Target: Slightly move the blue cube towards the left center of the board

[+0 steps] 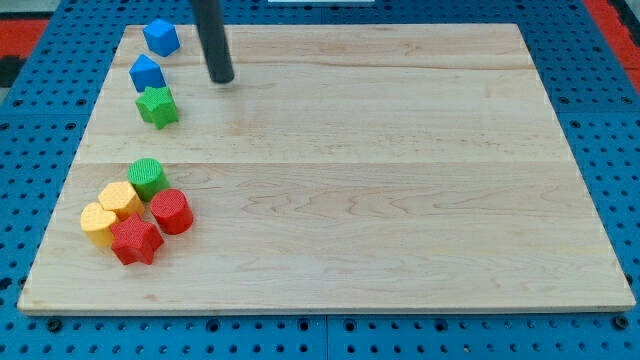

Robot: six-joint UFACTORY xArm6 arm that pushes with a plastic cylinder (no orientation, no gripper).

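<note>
**Surroundings**

A pale wooden board (400, 180), built from joined planks with visible grain, lies on a blue pegboard surface (600, 40) with a regular grid of holes. A red patch (618, 12) shows at the view's top right corner. Lighting is even.

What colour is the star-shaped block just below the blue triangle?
Green. The green star shows clearly in the camera view, right beside the blue triangle.

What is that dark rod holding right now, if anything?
Nothing. My tip touches no block; it rests on the board, right of the blue cube.
</note>
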